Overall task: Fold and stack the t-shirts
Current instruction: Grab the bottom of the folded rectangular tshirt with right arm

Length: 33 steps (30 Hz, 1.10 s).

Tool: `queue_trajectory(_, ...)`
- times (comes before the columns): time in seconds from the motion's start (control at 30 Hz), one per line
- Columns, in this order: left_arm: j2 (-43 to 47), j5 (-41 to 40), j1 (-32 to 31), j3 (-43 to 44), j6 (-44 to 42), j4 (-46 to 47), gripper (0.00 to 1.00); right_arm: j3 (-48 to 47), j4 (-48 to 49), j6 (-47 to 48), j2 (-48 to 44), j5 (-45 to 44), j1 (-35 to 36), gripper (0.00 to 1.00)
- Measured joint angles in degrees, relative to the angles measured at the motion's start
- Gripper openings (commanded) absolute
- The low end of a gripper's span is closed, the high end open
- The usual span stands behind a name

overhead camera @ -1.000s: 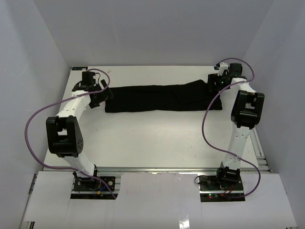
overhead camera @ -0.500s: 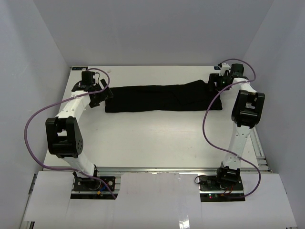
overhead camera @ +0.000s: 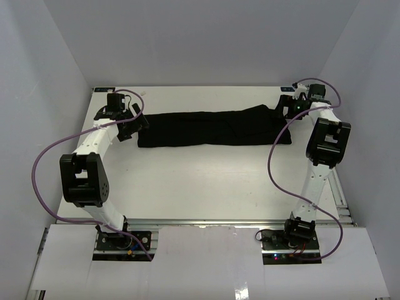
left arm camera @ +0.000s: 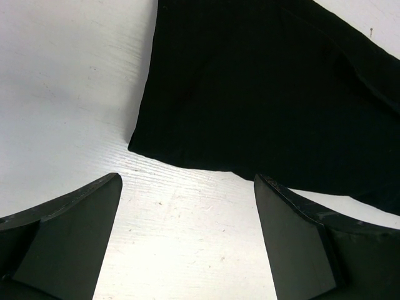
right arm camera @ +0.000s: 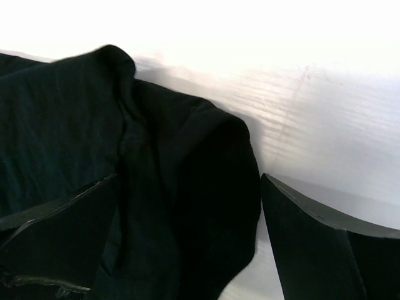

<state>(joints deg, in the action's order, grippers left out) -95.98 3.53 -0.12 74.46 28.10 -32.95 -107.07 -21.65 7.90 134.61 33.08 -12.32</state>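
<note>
Stretching sideways along the desk (overhead camera: 206, 178), the t-shirt (overhead camera: 209, 128) ends by the left pincer (overhead camera: 133, 122) and right pincer (overhead camera: 285, 106), both open.

t-shirt (overhead camera: 212, 128) | plain black, soft fabric | folded into one long narrow strip, lying flat, right end slightly bunched | stretched left to right across the table's (overhead camera: 206, 187) far half

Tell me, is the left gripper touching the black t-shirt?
Cannot tell. Left wrist view: open left gripper, one fingertip overlaps the t-shirt hem, height unclear.
</note>
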Motion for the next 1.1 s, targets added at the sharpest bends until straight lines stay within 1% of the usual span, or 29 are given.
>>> queue_trajectory(0.43, 0.0, 0.24, 0.0, 0.02, 0.02, -0.04, 0.98, -1.27, -0.46, -0.57, 1.57, 6.16, 0.02, 1.0)
queue_trajectory(0.83, 0.0, 0.35, 0.0, 0.0, 0.22, -0.04, 0.98, 0.13, 0.39, 0.24, 0.57, 2.69, 1.97, 1.0)
queue_trajectory(0.9, 0.0, 0.35, 0.0, 0.0, 0.22, -0.04, 0.98, 0.61, 0.76, 0.59, 0.37, 2.64, 2.01, 0.94)
queue_trajectory(1.03, 0.0, 0.35, 0.0, 0.0, 0.26, -0.04, 0.98, 1.38, 1.18, 1.57, 0.0, 2.16, 2.36, 0.89)
queue_trajectory(1.1, 0.0, 0.35, 0.0, 0.0, 0.26, -0.04, 0.98, 1.75, 1.25, 1.81, -0.17, 1.97, 2.69, 0.83)
